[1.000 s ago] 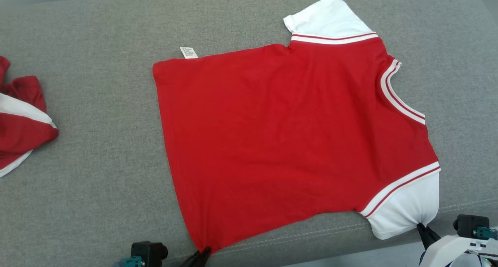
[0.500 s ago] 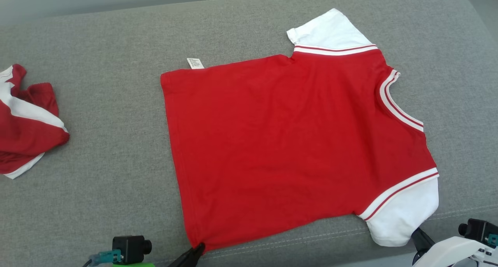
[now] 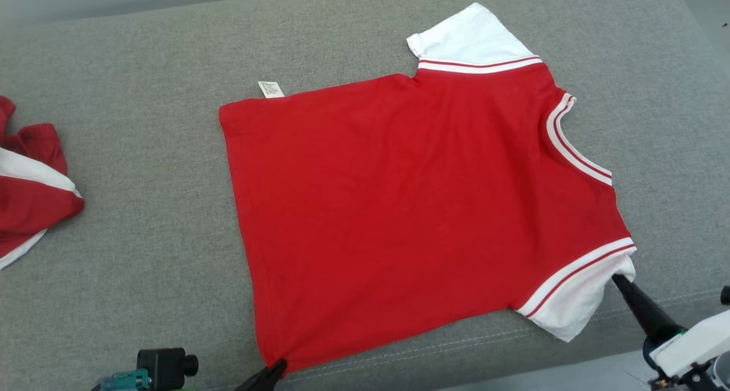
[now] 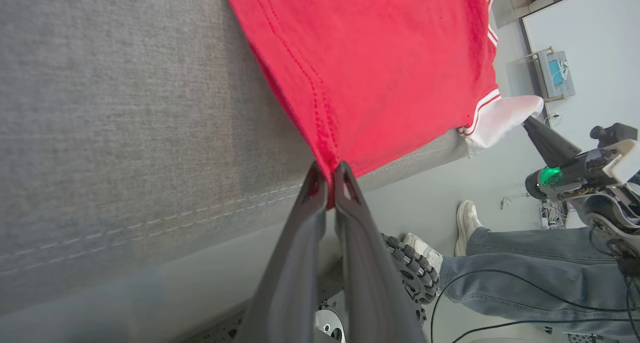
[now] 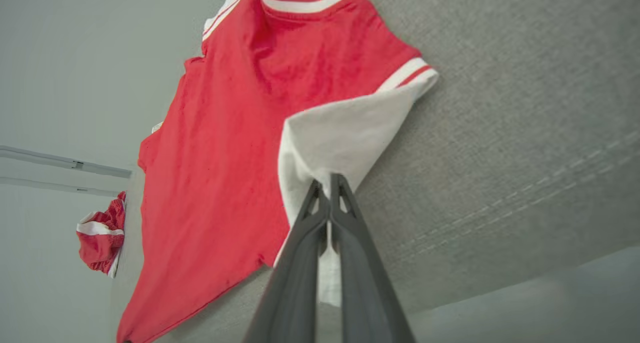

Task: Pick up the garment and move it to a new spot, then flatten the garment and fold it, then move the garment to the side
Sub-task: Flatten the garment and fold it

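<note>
The garment (image 3: 410, 208) is a red T-shirt with white sleeves, spread nearly flat on the grey cushion (image 3: 142, 129), collar toward the right. My left gripper (image 3: 278, 369) is shut on its near hem corner, seen close up in the left wrist view (image 4: 329, 175) where red cloth (image 4: 380, 68) runs between the fingertips. My right gripper (image 3: 619, 281) is shut on the near white sleeve (image 3: 576, 305), which is lifted and pulled up; the right wrist view shows the right gripper (image 5: 329, 183) pinching white fabric (image 5: 340, 133). The far sleeve (image 3: 470, 37) lies flat.
A second crumpled red and white garment (image 3: 28, 191) lies at the cushion's left edge, also seen as a red bundle (image 5: 100, 238). The cushion's front seam (image 3: 456, 345) runs just beyond my grippers. A person's legs and shoes (image 4: 500, 263) stand beside the robot base.
The right gripper has risen and moved inward, lifting the near white sleeve off the cushion. The left gripper keeps its hold on the hem corner. The camera has shifted slightly.
</note>
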### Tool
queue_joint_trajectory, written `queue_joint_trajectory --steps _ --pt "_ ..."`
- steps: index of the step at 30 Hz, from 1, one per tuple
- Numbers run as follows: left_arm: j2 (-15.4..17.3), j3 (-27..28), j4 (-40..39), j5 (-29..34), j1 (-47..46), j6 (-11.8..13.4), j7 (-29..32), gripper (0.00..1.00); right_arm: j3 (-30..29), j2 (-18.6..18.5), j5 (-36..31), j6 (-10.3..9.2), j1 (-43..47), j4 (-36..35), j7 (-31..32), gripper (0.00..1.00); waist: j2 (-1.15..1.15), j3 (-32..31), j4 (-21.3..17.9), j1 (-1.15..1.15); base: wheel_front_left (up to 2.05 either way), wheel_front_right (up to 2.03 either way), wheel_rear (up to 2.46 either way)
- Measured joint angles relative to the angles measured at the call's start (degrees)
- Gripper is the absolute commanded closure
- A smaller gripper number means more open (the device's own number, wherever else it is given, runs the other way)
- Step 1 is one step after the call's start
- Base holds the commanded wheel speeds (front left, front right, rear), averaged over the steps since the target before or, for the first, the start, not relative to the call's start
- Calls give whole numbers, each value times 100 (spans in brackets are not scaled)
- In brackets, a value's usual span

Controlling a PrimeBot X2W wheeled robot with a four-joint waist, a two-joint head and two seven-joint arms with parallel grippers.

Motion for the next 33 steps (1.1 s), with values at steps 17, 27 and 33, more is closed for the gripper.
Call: queue_joint_trajectory --steps 17,27,33 --pt "533 303 -862 -368 -419 159 811 100 -984 -1048 907 0 -307 -1293 624 100 0 402 4 0 0 0 0" --pt "844 265 -1117 -525 -1009 328 1566 100 -956 -1194 1063 -63 -834 -1419 1020 100 0 690 157 0 0 0 0" --pt "932 255 -1270 -860 -1210 497 2026 100 -960 -1298 1066 -122 -1190 -1493 1192 100 0 823 184 0 0 0 0"
